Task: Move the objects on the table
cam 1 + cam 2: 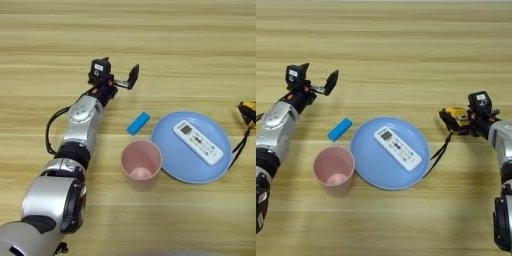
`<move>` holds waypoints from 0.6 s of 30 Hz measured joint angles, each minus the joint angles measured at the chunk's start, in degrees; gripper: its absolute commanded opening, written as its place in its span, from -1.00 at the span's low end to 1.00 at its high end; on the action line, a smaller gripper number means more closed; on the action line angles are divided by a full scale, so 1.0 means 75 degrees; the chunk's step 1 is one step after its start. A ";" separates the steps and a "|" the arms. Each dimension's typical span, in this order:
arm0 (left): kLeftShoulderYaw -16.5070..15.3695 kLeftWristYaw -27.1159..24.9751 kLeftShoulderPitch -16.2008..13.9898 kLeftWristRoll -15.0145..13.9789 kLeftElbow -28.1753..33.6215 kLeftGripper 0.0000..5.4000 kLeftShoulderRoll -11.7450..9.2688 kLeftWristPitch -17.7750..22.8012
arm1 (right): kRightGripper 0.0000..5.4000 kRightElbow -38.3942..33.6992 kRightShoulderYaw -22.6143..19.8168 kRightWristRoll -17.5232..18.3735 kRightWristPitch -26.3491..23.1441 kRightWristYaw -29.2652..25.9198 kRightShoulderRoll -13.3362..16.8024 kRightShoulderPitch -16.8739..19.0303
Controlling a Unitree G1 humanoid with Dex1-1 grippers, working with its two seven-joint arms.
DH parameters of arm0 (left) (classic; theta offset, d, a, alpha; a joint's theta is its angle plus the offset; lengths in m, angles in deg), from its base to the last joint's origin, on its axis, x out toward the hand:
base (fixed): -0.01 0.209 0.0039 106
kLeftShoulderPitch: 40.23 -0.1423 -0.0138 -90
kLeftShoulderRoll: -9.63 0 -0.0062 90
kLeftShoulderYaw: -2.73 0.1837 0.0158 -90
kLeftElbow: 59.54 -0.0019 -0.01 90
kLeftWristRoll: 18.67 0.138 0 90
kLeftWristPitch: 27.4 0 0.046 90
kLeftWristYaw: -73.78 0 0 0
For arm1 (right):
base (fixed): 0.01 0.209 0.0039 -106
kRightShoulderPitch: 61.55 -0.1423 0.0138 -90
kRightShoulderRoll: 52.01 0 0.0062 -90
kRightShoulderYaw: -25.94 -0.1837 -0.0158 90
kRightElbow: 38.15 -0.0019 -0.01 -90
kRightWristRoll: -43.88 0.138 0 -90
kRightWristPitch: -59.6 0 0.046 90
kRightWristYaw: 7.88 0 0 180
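Blue block (138, 123) lies flat on the surface (150, 45) just below-right of the wide-open left hand (116, 78), free to grasp, while the white remote (397, 148) rests on the plate (365, 145); right hand (453, 119) reaches for a yellow object (457, 118).

The left arm (75, 145) is built of rounded silver-grey shells split by black joint rings, widening to a bulky shoulder at seven o'clock. A black cable loops out along its nine o'clock side. At its wrist sit small orange-red accents and a black block with a pale label. The left gripper (119, 78) has two flat black fingers. The right arm (502, 145) has the same silver shell, black wrist and labelled block.
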 measured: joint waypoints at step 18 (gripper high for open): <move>0.0002 0.0001 0.0000 0.0006 -0.0119 1.00 -0.0001 0.0005 | 0.58 0.0811 0.0295 -0.0429 0.0538 0.0286 -0.0039 -0.0075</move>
